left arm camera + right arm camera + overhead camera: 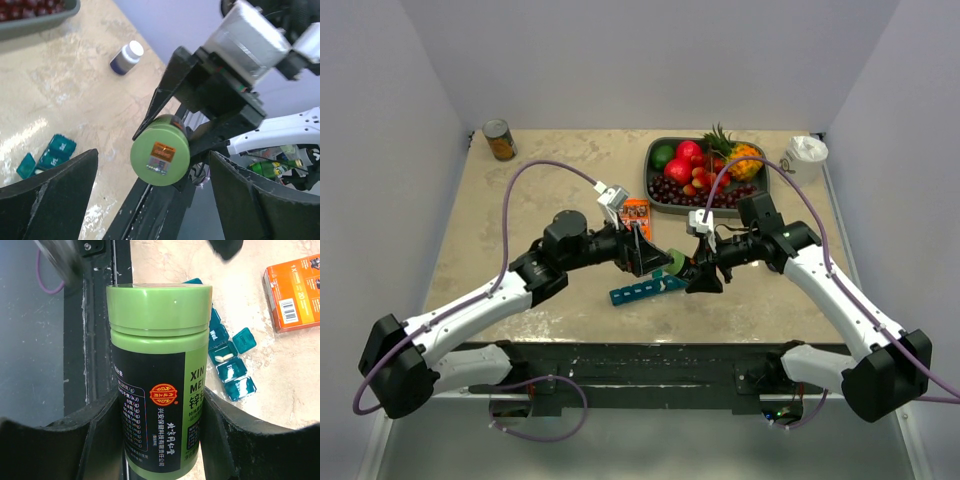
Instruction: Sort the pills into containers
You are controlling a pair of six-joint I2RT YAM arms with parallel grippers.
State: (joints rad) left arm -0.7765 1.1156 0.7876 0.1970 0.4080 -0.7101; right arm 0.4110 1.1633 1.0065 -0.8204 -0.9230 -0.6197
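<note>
Right tool (160, 440) grips green bottle (157, 365), cap pointing at left tool (152, 175), whose jaws stand wide, clear of the cap; pill organiser (645, 289) lies on tabletop (520, 200) just below both, long axis left-right, one lid raised.

walls (640, 60): plain pale lilac | table (510, 195): beige marbled top | light: even
</note>
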